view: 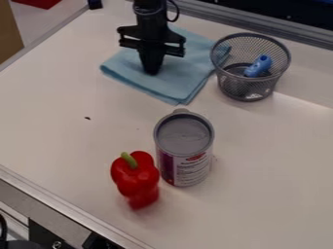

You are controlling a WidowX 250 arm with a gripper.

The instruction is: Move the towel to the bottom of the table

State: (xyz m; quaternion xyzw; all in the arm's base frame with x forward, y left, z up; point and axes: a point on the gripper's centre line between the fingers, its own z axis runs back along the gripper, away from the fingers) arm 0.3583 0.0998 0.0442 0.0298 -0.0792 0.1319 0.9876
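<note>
Nearest you, close to the table's [58, 131] near edge, the red pepper [135, 177] sits stem up, with the can [185, 155] upright just beside it; both look like bystanders, but they occupy ground that a straight pull of the cloth towards that edge could cross. Your roomier way down seems to lie on the pepper's other side, towards the left edge. Farther back, towards the far edge, the mesh basket [244, 36] stands upright as a holder for a blue item [259, 66] leaning inside it. One corner of the towel [179, 78] runs behind the basket as you look at it, and you can't tell whether they touch, so a sideways tug might shift it. The towel itself lies folded and flat in the far part of the table, its nearest corner pointing down towards the can. The gripper [152, 70] hangs point down over the cloth's middle, its tip at or just above the fabric, a sensible pose for pinching a fold from above. So your towel is directly below the gripper and spreads around its tip; whether the gripper is open, closed or holding cloth, you can't tell from here.
</note>
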